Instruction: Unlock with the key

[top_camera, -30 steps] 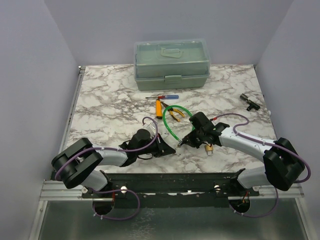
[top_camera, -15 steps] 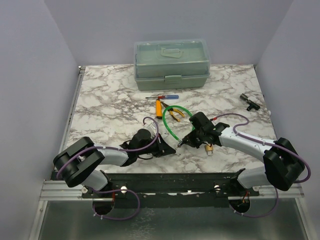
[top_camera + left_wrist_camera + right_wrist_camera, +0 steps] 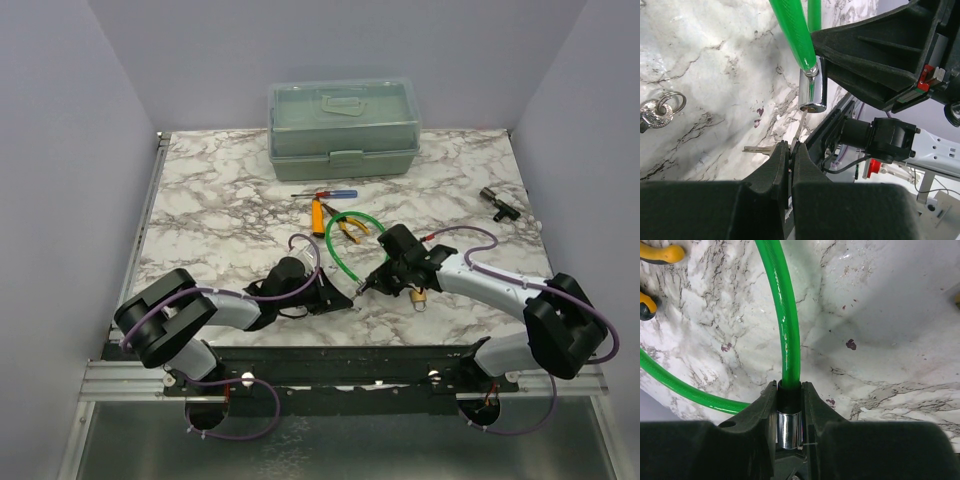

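L gripper [image 3: 790,146] has its fingers pressed nearly together, pinching the key [image 3: 758,149], which sticks out sideways just below the chrome cable end [image 3: 813,92]. R gripper [image 3: 789,390] is clamped on that chrome end of the green cable [image 3: 785,315] (jaws snug on both sides). A key ring [image 3: 659,109] lies on the marble table [image 3: 715,60], apart from both.

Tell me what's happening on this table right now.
The right pincer is clamped on the chrome lock end of a green cable. The left pincer pinches the key right under that end. Whether the key has gone into the lock yet cannot be told from these views.
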Robot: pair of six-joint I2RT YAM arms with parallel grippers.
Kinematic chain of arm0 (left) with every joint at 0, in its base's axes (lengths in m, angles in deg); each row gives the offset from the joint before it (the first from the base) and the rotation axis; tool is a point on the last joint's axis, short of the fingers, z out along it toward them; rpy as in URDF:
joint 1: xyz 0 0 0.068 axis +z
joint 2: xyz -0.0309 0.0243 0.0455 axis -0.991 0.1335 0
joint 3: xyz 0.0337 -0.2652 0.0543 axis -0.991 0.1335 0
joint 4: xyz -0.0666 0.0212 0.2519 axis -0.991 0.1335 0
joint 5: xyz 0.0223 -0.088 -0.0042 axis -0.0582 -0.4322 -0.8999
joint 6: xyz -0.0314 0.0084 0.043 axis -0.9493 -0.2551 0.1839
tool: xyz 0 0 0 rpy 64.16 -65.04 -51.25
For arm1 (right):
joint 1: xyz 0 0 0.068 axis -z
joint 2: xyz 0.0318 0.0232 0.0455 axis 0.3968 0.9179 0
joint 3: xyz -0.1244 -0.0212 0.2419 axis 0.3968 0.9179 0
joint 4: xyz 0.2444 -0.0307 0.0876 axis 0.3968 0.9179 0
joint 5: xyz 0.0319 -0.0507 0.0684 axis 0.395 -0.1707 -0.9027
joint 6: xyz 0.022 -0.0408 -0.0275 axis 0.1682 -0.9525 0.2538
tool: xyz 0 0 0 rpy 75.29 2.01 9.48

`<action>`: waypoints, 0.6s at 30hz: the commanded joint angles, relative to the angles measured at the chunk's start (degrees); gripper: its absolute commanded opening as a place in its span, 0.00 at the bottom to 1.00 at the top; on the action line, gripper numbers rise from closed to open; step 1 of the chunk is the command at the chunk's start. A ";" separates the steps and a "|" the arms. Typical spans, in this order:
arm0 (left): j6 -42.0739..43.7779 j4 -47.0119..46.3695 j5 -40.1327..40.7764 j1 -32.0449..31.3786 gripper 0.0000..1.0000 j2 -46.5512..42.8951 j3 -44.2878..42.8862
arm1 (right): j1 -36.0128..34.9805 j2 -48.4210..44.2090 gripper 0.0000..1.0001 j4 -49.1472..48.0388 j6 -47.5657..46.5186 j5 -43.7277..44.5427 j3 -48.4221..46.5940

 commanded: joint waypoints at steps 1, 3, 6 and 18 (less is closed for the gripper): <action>-1.77 -1.09 0.93 0.09 0.00 2.09 -1.71 | -0.32 1.12 0.00 -1.91 -0.18 -0.77 -0.15; -2.16 -1.09 0.92 -0.02 0.00 2.49 -1.90 | -0.32 1.62 0.00 -1.90 -0.18 -0.86 -0.09; -3.20 -1.03 1.05 -0.01 0.00 2.62 -1.85 | -0.35 2.29 0.00 -1.17 0.05 -0.62 -0.27; -6.46 -1.09 1.07 0.03 0.00 2.40 -2.16 | -0.38 3.85 0.00 -1.33 0.34 -1.16 -0.26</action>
